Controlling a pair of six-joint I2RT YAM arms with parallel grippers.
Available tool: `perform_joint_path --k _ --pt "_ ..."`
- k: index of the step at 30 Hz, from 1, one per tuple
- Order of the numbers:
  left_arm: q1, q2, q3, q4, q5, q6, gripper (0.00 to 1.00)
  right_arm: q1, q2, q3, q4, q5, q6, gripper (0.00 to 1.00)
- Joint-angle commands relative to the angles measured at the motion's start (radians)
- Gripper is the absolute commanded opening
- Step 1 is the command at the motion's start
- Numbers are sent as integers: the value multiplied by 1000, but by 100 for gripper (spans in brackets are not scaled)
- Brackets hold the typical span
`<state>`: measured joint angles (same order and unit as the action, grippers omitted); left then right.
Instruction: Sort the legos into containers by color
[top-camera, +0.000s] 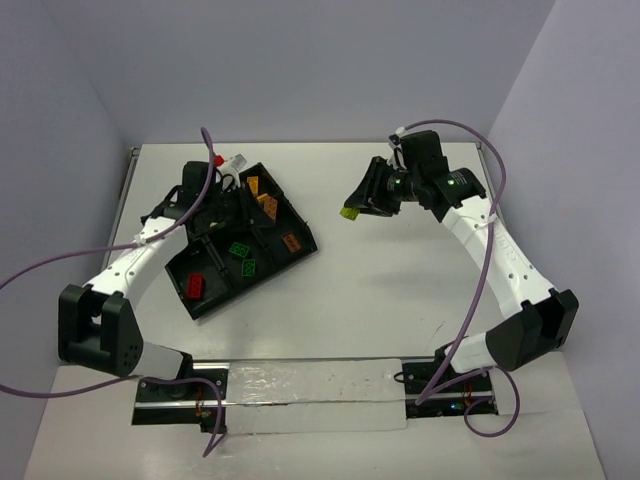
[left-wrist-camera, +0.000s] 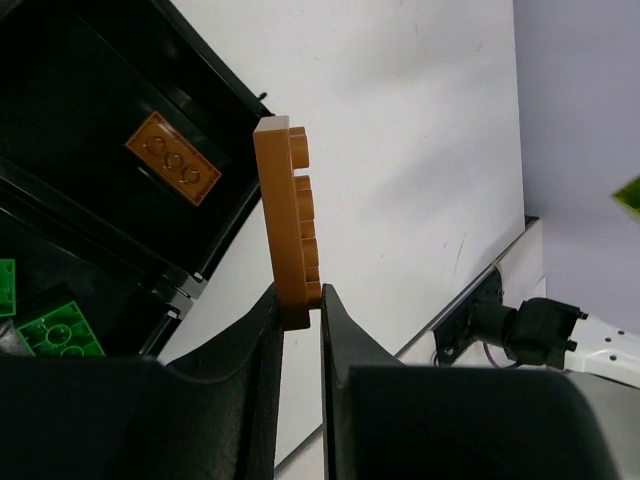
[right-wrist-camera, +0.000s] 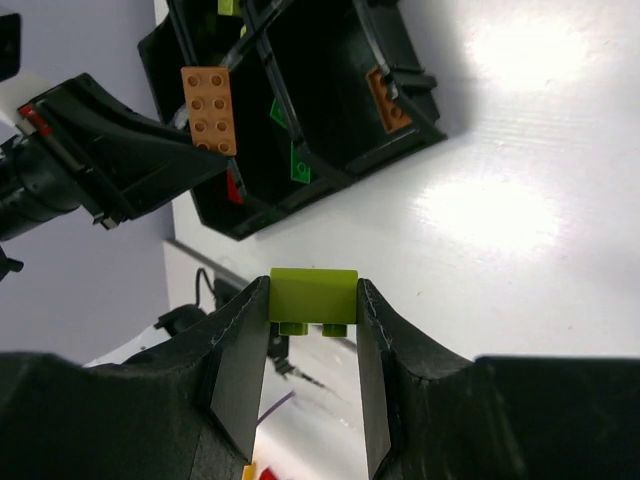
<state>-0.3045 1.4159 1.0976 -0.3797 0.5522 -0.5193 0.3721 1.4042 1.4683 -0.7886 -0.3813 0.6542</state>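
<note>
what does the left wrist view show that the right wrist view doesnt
Only the left wrist view: the left gripper seen from behind its own fingers, pinching the orange brick edge-on, and part of the right arm at lower right.
Only the right wrist view: the right gripper shut on a yellow-green brick, plus a red lego in the tray.
Both: that held orange brick, the black tray, an orange lego lying in one compartment, and green legos.
</note>
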Motion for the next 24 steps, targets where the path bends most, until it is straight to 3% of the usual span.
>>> perform_joint_path --k 1,8,10,15,16,17,24 --pt "1 62 47 -4 8 -50 0 -6 -4 21 -54 51 -44 21" --pt "-8 144 46 42 -55 -125 3 -6 -13 3 -43 55 -43 21" --pt "-13 175 82 33 -81 -122 19 -6 -10 6 -44 48 -45 21" --pt "-24 193 136 -3 -122 -101 77 -6 -1 -1 -49 36 -50 21" --pt "-24 190 137 -4 -126 -100 78 -6 1 -2 -49 36 -53 21" --pt "-25 186 150 -18 -131 -94 88 -6 1 -6 -49 32 -53 21" --pt "-47 100 195 -57 -64 9 90 -6 10 -37 -30 -6 -45 21"
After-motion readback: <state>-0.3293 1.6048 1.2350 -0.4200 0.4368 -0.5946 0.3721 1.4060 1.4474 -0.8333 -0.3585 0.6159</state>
